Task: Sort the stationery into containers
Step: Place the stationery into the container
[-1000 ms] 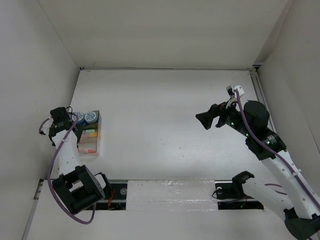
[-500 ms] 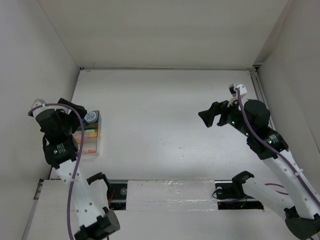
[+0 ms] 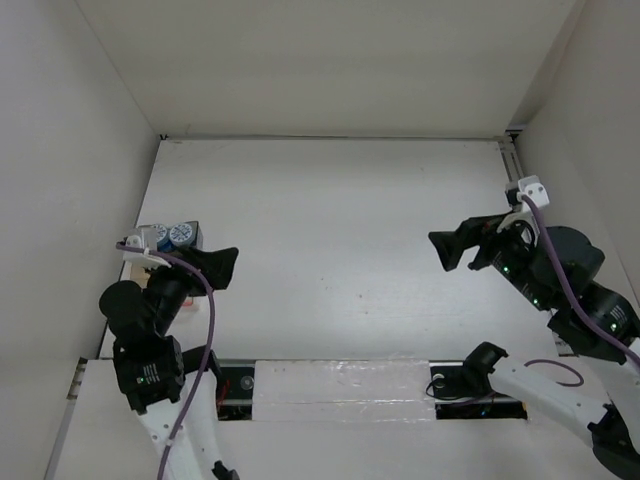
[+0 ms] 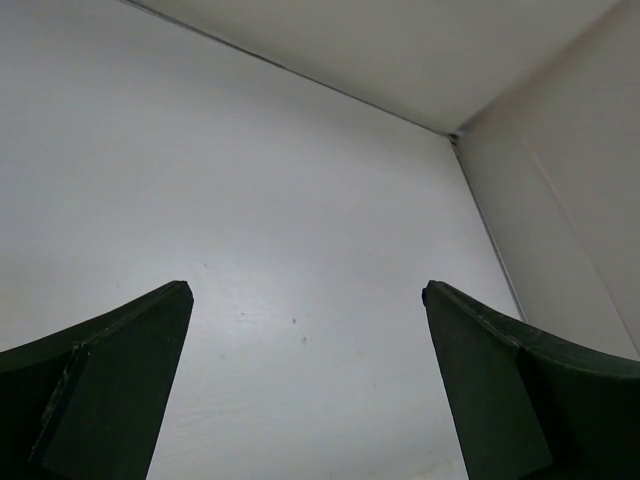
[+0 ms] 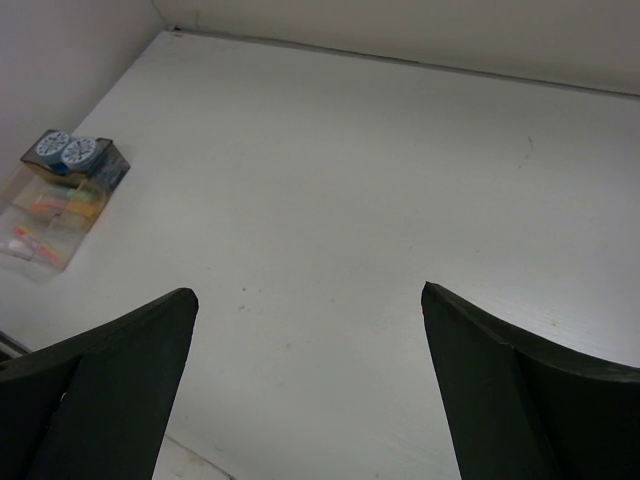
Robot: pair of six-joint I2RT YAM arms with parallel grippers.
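White table [image 5: 380, 170] shows between both jaws; left gripper [image 4: 306, 292] and right gripper [image 5: 308, 295] spread empty, likely because the tray [image 5: 98, 210] outside them holds the stationery [image 5: 66, 150]

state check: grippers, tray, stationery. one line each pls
left gripper: jaws open, nothing between them
right gripper: jaws open, nothing between them
tray: flat on the table at its left edge, not held
blue-and-white cylinders: upright, side by side in the tray's far end compartment
highlighters and pens: lying in the tray's other compartments; too small to tell apart
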